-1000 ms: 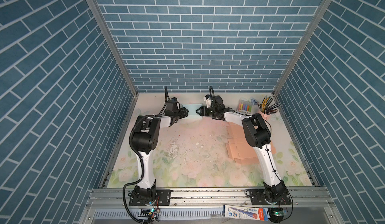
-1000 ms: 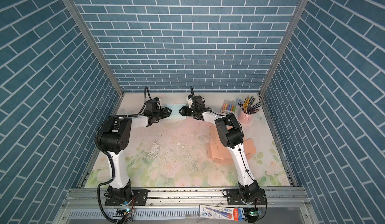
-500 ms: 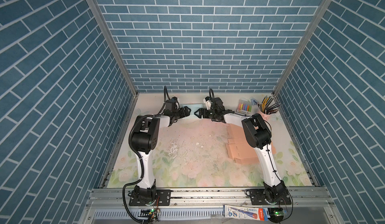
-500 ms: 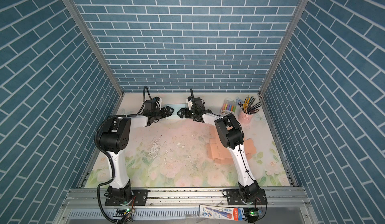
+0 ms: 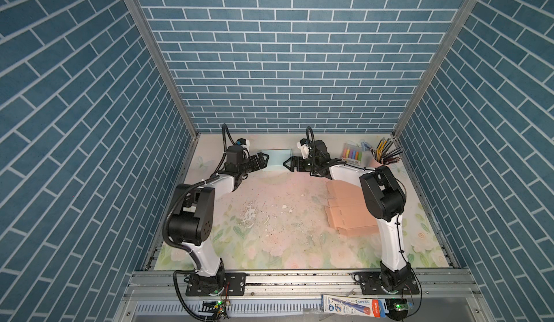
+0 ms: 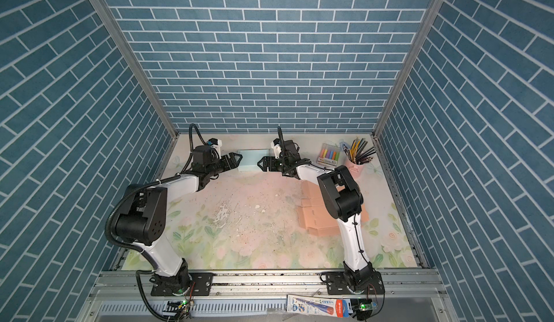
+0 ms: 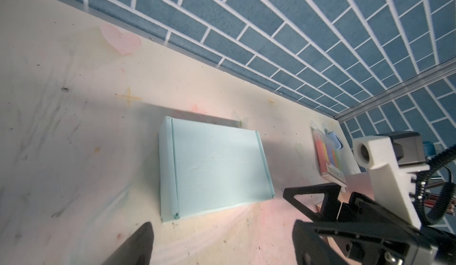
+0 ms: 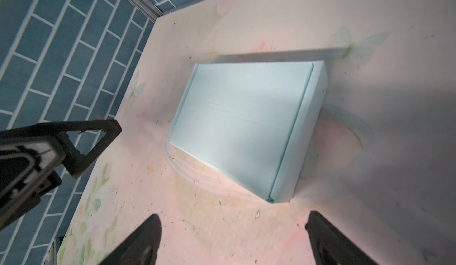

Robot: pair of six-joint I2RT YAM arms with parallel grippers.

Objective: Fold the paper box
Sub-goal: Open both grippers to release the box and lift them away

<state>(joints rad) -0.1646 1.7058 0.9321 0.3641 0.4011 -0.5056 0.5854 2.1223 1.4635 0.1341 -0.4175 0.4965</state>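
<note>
Blue paper box (image 5: 277, 159) freed, left pincer (image 5: 264, 160), right pincer (image 5: 286, 164) opened

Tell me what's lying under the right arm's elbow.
Flat pink cardboard box blanks lie stacked on the table. The right arm covers their far side, so how far they extend beneath it and how many sheets there are cannot be seen.

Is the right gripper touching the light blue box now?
Apart. In the right wrist view the open right gripper sits short of the light blue box, with bare table between its fingertips and the box.
</note>
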